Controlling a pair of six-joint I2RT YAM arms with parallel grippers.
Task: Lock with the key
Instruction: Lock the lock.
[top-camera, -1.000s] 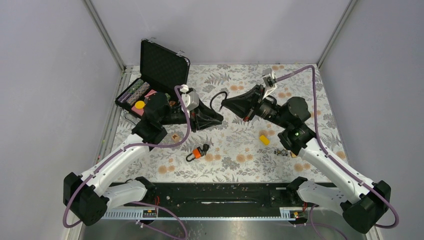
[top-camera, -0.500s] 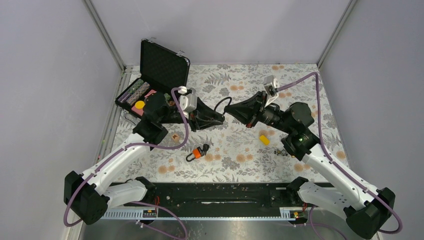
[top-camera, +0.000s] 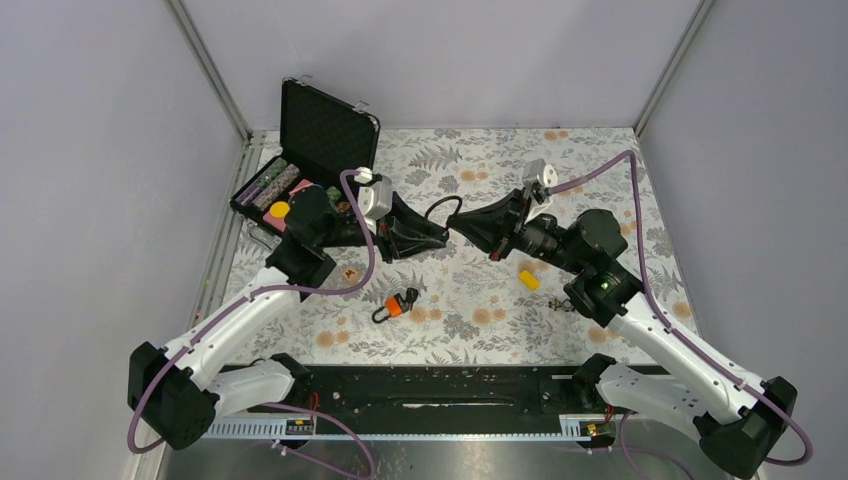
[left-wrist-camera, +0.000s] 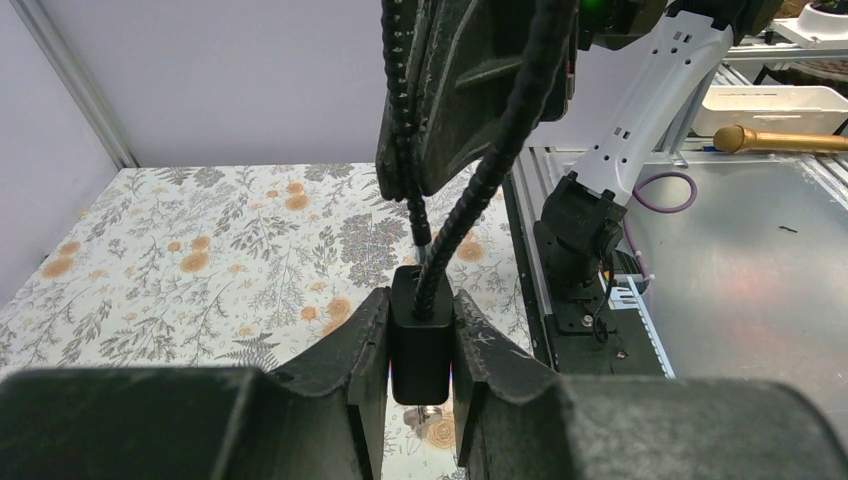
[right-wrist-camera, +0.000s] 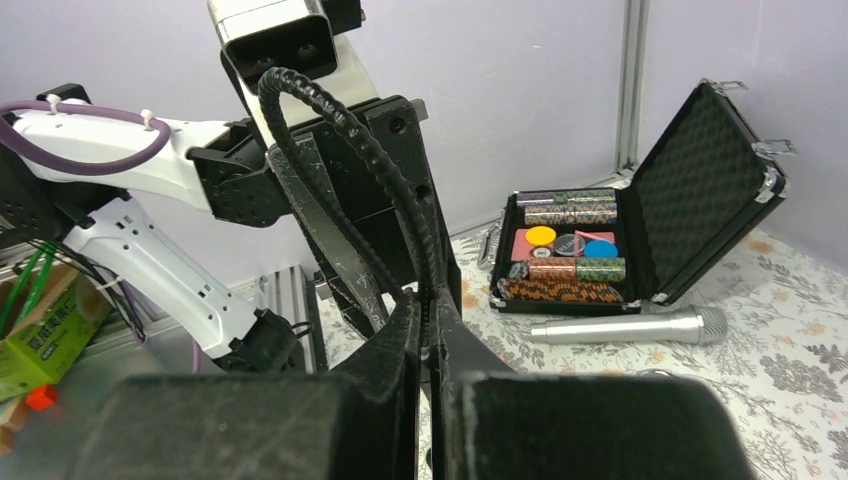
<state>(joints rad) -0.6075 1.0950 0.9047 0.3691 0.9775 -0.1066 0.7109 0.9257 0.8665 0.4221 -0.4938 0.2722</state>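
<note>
My left gripper (top-camera: 438, 236) (left-wrist-camera: 420, 385) is shut on the black body (left-wrist-camera: 420, 352) of a cable lock, held above the table. A small silver key part (left-wrist-camera: 424, 414) shows under the body. The black ribbed cable (left-wrist-camera: 487, 170) (top-camera: 441, 205) rises from the body and loops. My right gripper (top-camera: 456, 223) (right-wrist-camera: 428, 318) faces the left one tip to tip and is shut on the cable's (right-wrist-camera: 340, 125) free end. That end's thin pin (left-wrist-camera: 424, 252) points at the body's top, right above it; whether it touches I cannot tell.
An open black case (top-camera: 312, 150) (right-wrist-camera: 640, 235) of chips stands at the back left with a silver microphone (right-wrist-camera: 625, 325) in front. An orange and black padlock (top-camera: 396, 305), a yellow piece (top-camera: 528, 279) and small keys (top-camera: 561, 303) lie on the floral cloth (top-camera: 460, 330).
My right gripper has moved only slightly with the cable end. The cable loop has tightened. The left gripper has barely moved.
</note>
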